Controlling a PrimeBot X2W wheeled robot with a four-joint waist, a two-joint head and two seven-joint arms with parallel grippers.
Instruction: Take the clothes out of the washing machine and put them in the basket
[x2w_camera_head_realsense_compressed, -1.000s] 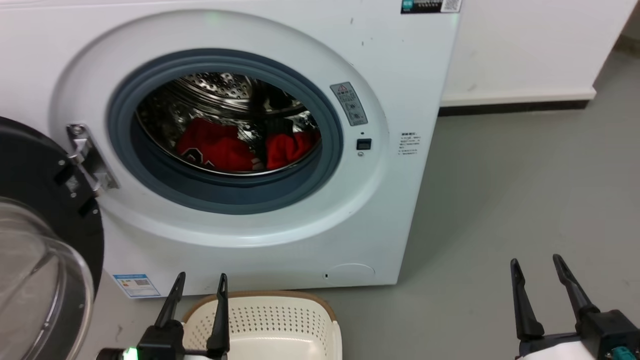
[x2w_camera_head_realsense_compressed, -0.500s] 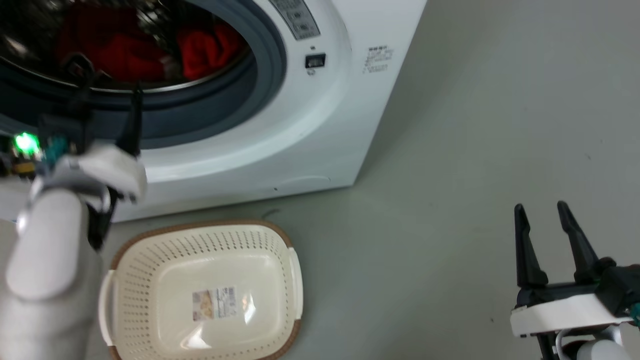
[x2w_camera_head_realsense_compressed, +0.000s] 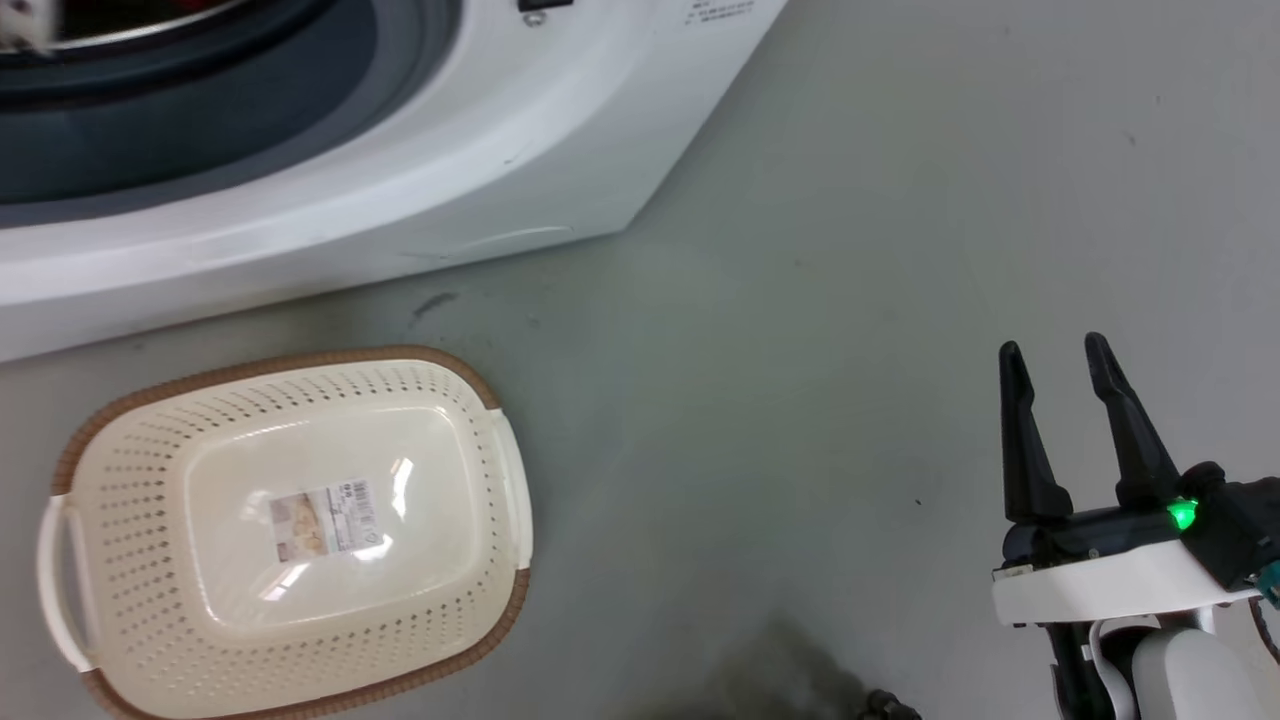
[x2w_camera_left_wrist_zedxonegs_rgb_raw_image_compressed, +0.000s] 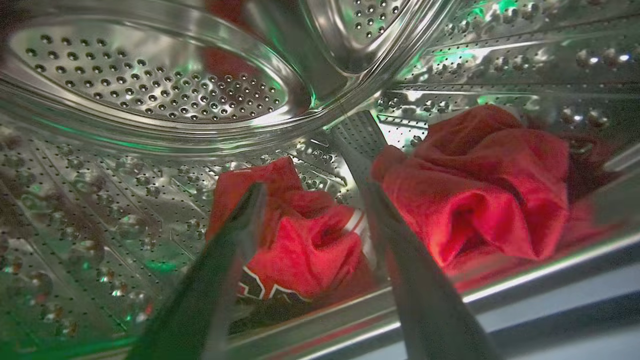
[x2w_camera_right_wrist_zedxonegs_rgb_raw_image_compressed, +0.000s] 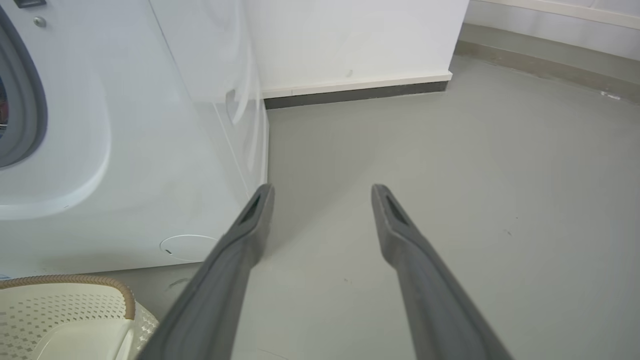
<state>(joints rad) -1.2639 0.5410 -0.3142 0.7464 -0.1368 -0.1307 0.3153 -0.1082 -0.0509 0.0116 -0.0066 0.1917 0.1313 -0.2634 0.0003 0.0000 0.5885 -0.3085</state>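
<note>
- inside the washing machine (x2w_camera_head_realsense_compressed: 420, 190) drum (x2w_camera_left_wrist_zedxonegs_rgb_raw_image_compressed: 150, 85) lie the red clothes (x2w_camera_left_wrist_zedxonegs_rgb_raw_image_compressed: 480, 190); left claw (x2w_camera_left_wrist_zedxonegs_rgb_raw_image_compressed: 315, 190) spread over the one with unreadable black-and-white lettering (x2w_camera_left_wrist_zedxonegs_rgb_raw_image_compressed: 260, 292).
- basket (x2w_camera_head_realsense_compressed: 130, 480) on the floor (x2w_camera_head_realsense_compressed: 850, 250) before the washer; label (x2w_camera_head_realsense_compressed: 322, 520) print too small to read.
- right claw (x2w_camera_head_realsense_compressed: 1052, 348) spread above the floor.

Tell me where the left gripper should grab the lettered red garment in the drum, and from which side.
Grip the crumpled fold at the middle of the lettered garment, not the printed edge low against the drum. Come straight in from the door side: the left gripper is open, fingers straddling that bunch, which stands proud of the steel, so closing there should catch fabric.
</note>
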